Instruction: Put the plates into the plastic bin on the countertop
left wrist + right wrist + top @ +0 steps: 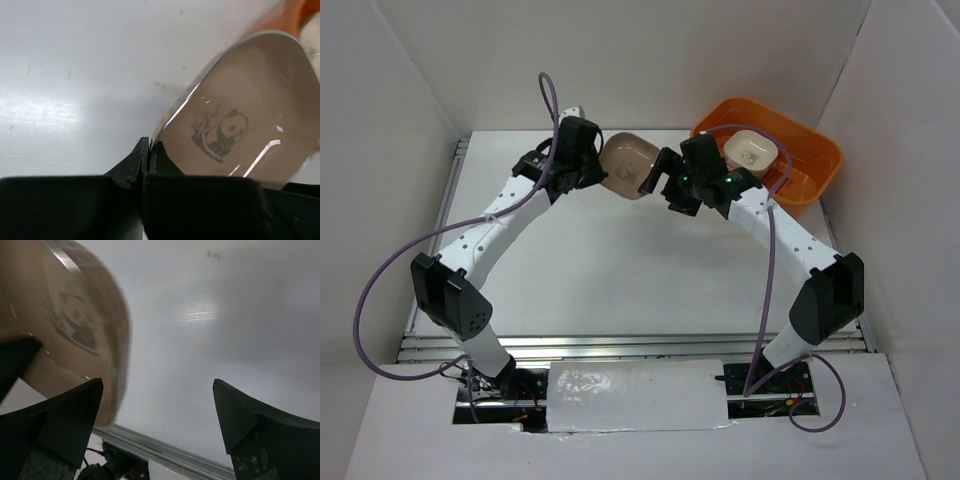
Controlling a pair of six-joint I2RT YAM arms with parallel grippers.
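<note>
Left gripper (pixel 592 172) is pinching the brown panda plate (pixel 628 165) aloft, likely for handover.
Overhead, right gripper (pixel 658 183) is hovering opposite, orange bin (pixel 820 160) behind it; left wrist: jaws are clamping its rim; right wrist: jaws are gaping empty, plate beside one jaw.

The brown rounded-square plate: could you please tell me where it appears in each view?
Top external: the brown rounded-square plate is top centre, left of the orange plastic bin.
Left wrist: right half, rim in the closed jaws.
Right wrist: upper left, near the open jaws.
Shared landmark: its panda print, in both wrist views.
</note>
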